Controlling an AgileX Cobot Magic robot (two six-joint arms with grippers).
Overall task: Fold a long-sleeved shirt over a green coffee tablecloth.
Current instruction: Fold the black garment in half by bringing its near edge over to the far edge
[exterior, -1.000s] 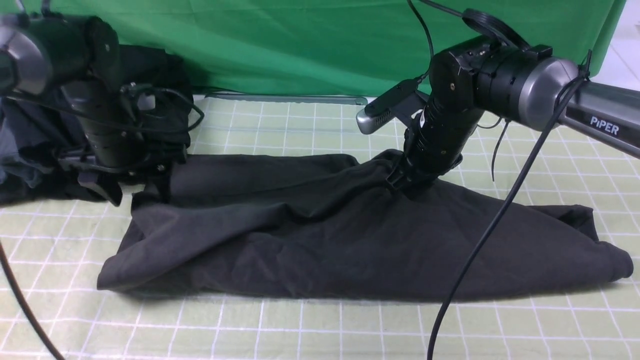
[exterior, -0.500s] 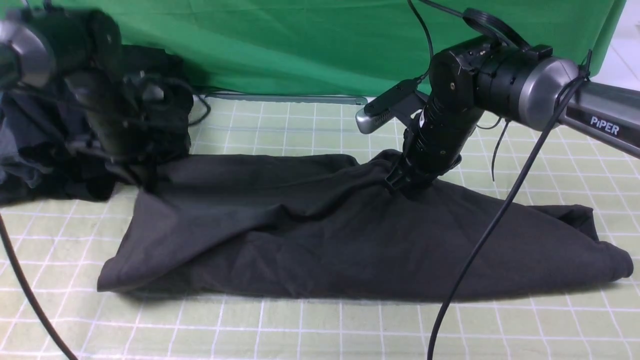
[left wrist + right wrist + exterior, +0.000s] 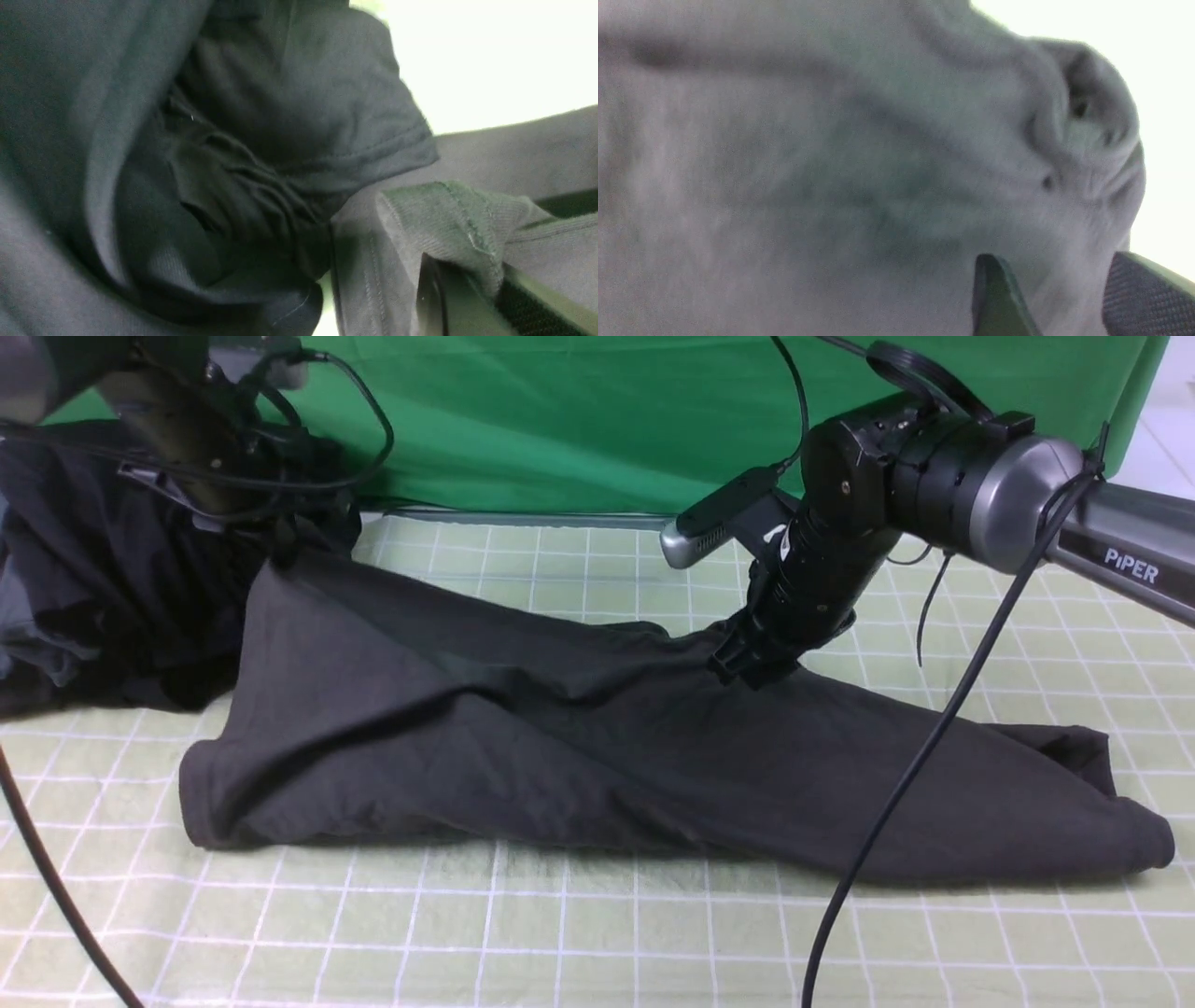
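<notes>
My left gripper (image 3: pixel 280 537) is clamped on a ribbed edge of the long-sleeved shirt (image 3: pixel 560 747), holding that corner up above the green coffee tablecloth (image 3: pixel 560 933). My right gripper (image 3: pixel 747 670) is part open over the shirt fabric, not yet pinching it (image 3: pixel 994 298). The rest sags across the tablecloth, beside a pile of dark garments (image 3: pixel 84 588)

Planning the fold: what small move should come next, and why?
Probably close the right gripper on the shirt, then raise it level with the left gripper: only the left pinches the far edge of the long-sleeved shirt, and holds it high, so the edge slants over the green coffee tablecloth.
</notes>
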